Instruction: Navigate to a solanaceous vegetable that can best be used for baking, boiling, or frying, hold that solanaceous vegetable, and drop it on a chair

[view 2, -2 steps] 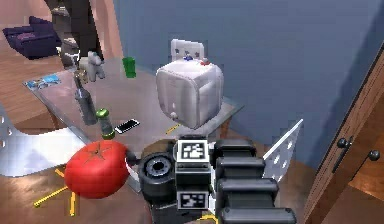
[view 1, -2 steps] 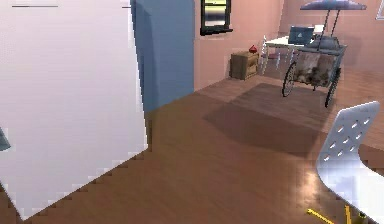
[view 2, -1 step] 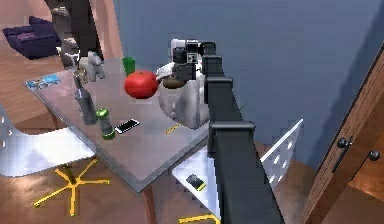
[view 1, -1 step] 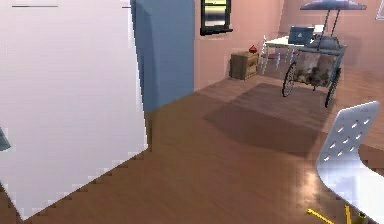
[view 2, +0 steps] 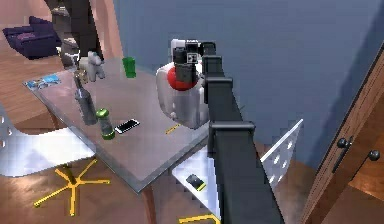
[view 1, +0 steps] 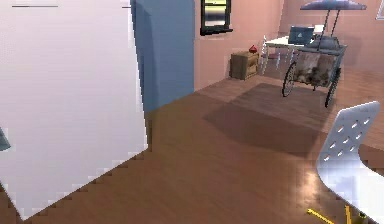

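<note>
My arm (view 2: 225,130) rises as a dark bar from the bottom edge of the arm side view and reaches over a grey table (view 2: 140,150). At its far end the gripper (view 2: 180,66) stands against a red round thing (view 2: 182,78) and a white rounded object (view 2: 176,100) on the tabletop. I cannot tell whether the gripper holds anything. One white chair (view 2: 28,150) on yellow legs stands at the table's left end. Another white chair (view 2: 281,150) stands right of the arm. A white chair (view 1: 350,155) also shows at the forward view's right.
On the table are a dark bottle (view 2: 85,102), a green bottle (view 2: 106,124), a green cup (view 2: 129,66), a phone (view 2: 126,126) and a pencil (view 2: 172,128). A brown door (view 2: 352,150) is at the right. Ahead are a pale panel (view 1: 65,100), a wheeled cart (view 1: 314,65) and open wooden floor (view 1: 220,170).
</note>
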